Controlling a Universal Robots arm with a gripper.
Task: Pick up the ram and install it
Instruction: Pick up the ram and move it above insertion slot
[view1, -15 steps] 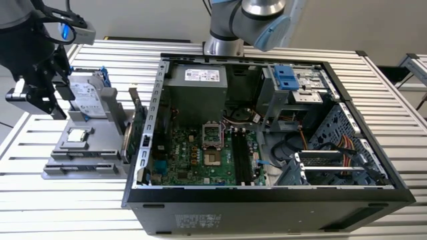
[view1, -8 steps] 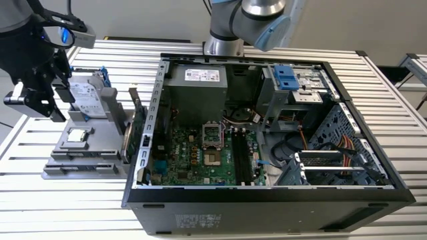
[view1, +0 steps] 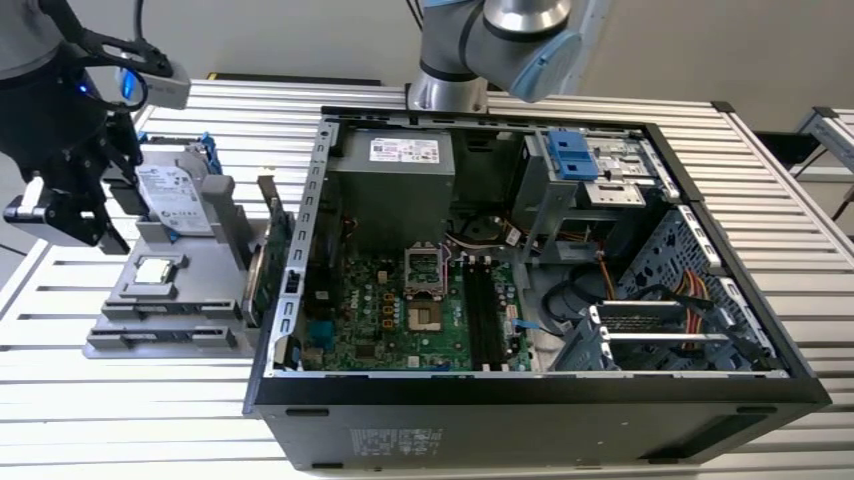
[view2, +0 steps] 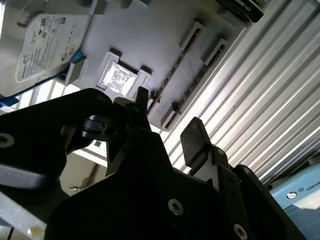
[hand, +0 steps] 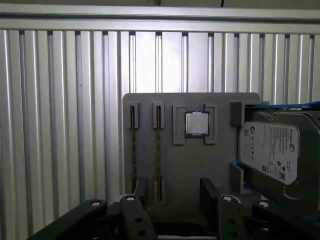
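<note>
Plainly, in the exterior view the pincer (view1: 78, 215) hangs above the slatted table (view1: 120, 400). It is at roughly nine o'clock from the open computer case (view1: 534, 425) and at about ten o'clock from the gray holder (view1: 134, 300), close beside the hard drive (view1: 176, 198) propped in that holder.

In the second wrist view the pincer (view2: 168, 117) is spread, with nothing between its fingers (view2: 196, 137). Beyond it the ram (view2: 178, 62) lies on edge in a narrow slot of the gray holder (view2: 150, 35), between a twin stick (view2: 197, 80) and the processor chip (view2: 119, 77).

In the first wrist view the pincer (hand: 174, 187) hovers apart from the gray holder (hand: 190, 165). The ram (hand: 159, 150) runs toward the gap between the fingers, nearer one of them. The twin stick (hand: 133, 150), the processor chip (hand: 197, 123) and the hard drive (hand: 272, 150) sit alongside.
</note>
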